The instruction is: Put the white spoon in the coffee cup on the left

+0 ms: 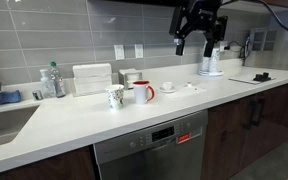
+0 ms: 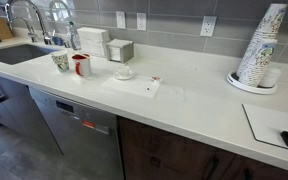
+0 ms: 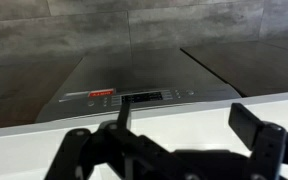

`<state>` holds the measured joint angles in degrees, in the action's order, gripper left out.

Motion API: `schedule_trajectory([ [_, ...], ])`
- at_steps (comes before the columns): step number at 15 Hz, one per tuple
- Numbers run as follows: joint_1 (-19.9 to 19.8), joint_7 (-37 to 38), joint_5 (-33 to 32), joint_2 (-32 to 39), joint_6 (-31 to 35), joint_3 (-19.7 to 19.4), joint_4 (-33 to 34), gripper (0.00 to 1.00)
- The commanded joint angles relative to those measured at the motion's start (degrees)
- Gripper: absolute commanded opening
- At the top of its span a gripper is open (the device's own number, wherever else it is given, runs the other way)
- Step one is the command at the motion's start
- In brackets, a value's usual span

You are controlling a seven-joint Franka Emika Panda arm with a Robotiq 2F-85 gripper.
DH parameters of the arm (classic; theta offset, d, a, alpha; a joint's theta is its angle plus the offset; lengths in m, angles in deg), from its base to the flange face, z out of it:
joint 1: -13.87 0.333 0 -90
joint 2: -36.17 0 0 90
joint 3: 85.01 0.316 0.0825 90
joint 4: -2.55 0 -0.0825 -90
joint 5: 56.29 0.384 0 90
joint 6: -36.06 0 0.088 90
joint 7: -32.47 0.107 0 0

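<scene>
The coffee cup (image 1: 115,97), white with a dark greenish pattern, stands on the white counter beside a red-handled mug (image 1: 142,92); both also show in an exterior view, the coffee cup (image 2: 60,62) left of the red mug (image 2: 80,65). A faint slender white shape, apparently the white spoon (image 1: 192,87), lies right of a small white dish (image 1: 167,87); it is too small to be sure. My gripper (image 1: 199,35) hangs high above the counter's right part, open and empty. In the wrist view its fingers (image 3: 189,122) are spread over the counter edge.
A stack of paper cups (image 1: 210,62) stands behind the gripper and also shows in an exterior view (image 2: 259,45). A napkin box (image 1: 92,78), a bottle (image 1: 52,80) and a sink (image 1: 4,120) are at the left. A dishwasher (image 1: 149,150) sits below the counter.
</scene>
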<state>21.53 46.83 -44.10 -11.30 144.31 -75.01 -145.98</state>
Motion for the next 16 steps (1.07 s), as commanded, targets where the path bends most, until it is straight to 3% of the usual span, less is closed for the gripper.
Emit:
schedule_trajectory([
  [1, -0.45, -0.26, 0.24, -0.01, -0.23, 0.30, 0.15, 1.00],
  [11, -0.45, -0.26, 0.24, 0.01, -0.22, 0.30, 0.15, 1.00],
  [16, 1.10, -17.80, -2.88, 6.02, 7.82, -4.98, 4.02, 1.00],
])
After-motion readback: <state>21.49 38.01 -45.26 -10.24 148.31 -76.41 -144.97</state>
